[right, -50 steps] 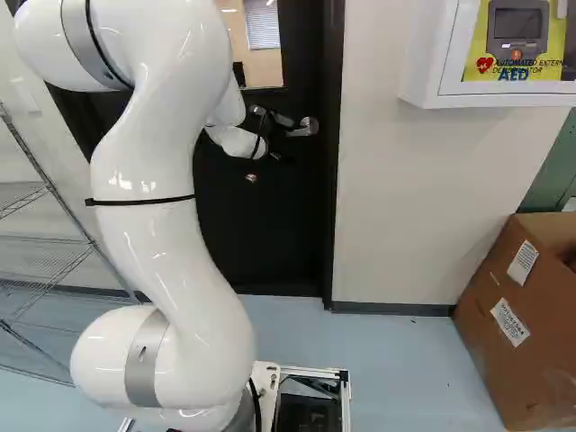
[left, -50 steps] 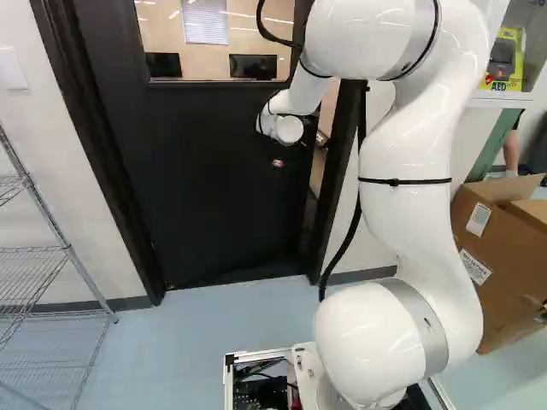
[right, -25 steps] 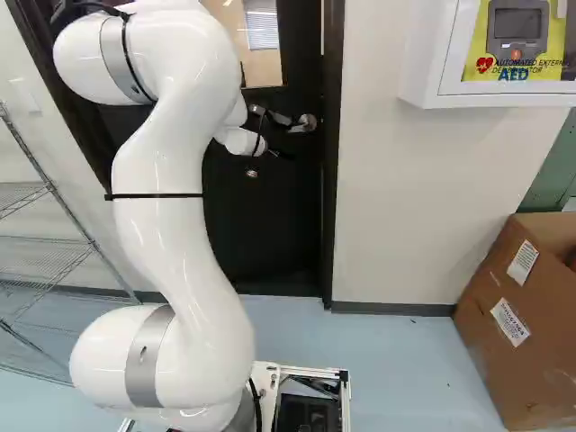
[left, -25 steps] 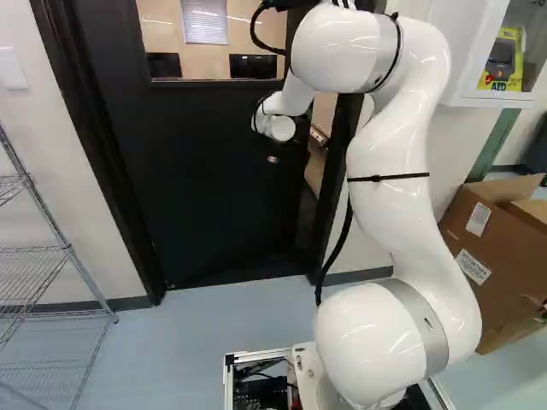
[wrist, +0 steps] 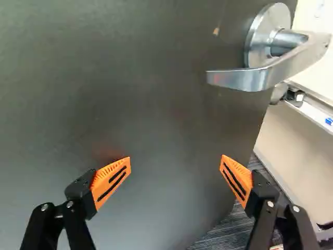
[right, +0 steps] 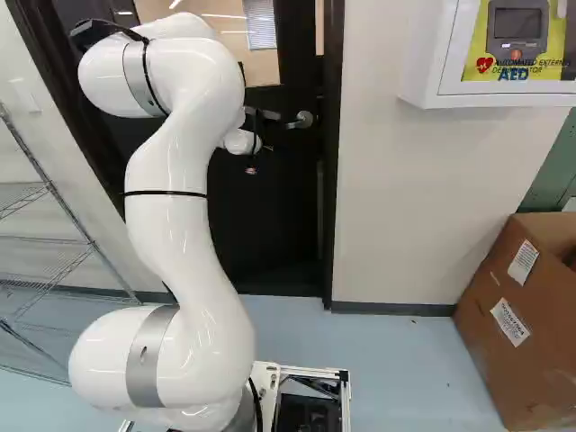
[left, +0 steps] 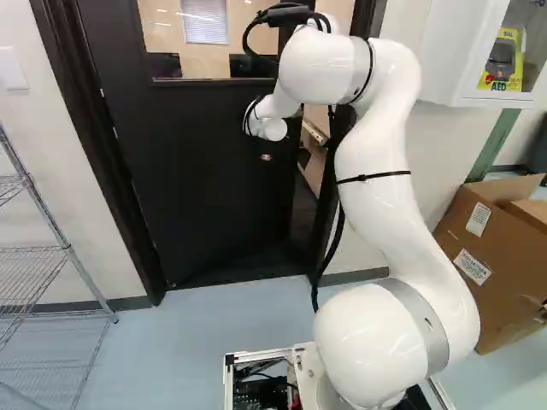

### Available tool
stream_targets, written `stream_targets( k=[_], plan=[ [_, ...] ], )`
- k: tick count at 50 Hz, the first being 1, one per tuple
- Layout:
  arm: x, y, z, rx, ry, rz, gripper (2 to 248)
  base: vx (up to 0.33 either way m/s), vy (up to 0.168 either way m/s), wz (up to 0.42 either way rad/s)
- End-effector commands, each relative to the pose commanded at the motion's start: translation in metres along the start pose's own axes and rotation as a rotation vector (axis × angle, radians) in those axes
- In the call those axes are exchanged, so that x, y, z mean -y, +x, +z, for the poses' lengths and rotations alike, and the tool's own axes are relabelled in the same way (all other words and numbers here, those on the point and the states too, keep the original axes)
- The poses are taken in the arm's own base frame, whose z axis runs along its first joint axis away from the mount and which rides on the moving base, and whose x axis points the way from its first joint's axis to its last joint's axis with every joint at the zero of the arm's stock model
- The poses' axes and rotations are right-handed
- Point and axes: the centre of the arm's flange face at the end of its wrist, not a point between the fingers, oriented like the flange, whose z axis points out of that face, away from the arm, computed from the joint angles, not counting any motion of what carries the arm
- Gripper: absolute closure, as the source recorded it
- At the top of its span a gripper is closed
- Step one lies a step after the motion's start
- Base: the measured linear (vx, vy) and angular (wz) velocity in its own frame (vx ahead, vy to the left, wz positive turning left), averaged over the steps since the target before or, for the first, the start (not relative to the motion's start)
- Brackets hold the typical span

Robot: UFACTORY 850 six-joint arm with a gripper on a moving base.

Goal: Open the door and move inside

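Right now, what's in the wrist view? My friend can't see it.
A black gripper, its two orange-padded fingers wide open, faces a dark door that stands ajar. A silver lever handle sticks out ahead of the gripper, ungripped, and past the door's edge you can see some gray floor.

1. Straight in, I had pale blue floor [right: 391, 360] meeting a white wall [right: 396, 207] along dark baseboard [right: 391, 309]!
2. Over at the left base view's left, I caught a wire rack [left: 68, 250].
3. Right side: a wall cabinet [right: 421, 67], an open cardboard box [right: 508, 328] below!
4. Farther off, I spotted pale blinds [left: 204, 26]; my wrist view showed striped grey carpet [wrist: 226, 232].
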Motion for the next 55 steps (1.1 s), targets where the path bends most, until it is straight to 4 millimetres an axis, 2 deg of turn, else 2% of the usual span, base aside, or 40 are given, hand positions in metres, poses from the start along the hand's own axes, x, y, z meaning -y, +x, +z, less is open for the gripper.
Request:
stream_targets(
  k=[23,35,43,55],
  plan=[
    [0.046,-0.008,0.027,-0.004,0.159,-0.222,3,0.000,0.000,0.000],
    [0.063,-0.010,0.048,-0.024,0.193,-0.256,3,0.000,0.000,0.000],
    [0.068,-0.010,0.055,-0.033,0.199,-0.258,3,0.000,0.000,0.000],
    [0.068,-0.011,0.054,-0.032,0.200,-0.258,3,0.000,0.000,0.000]
  ],
)
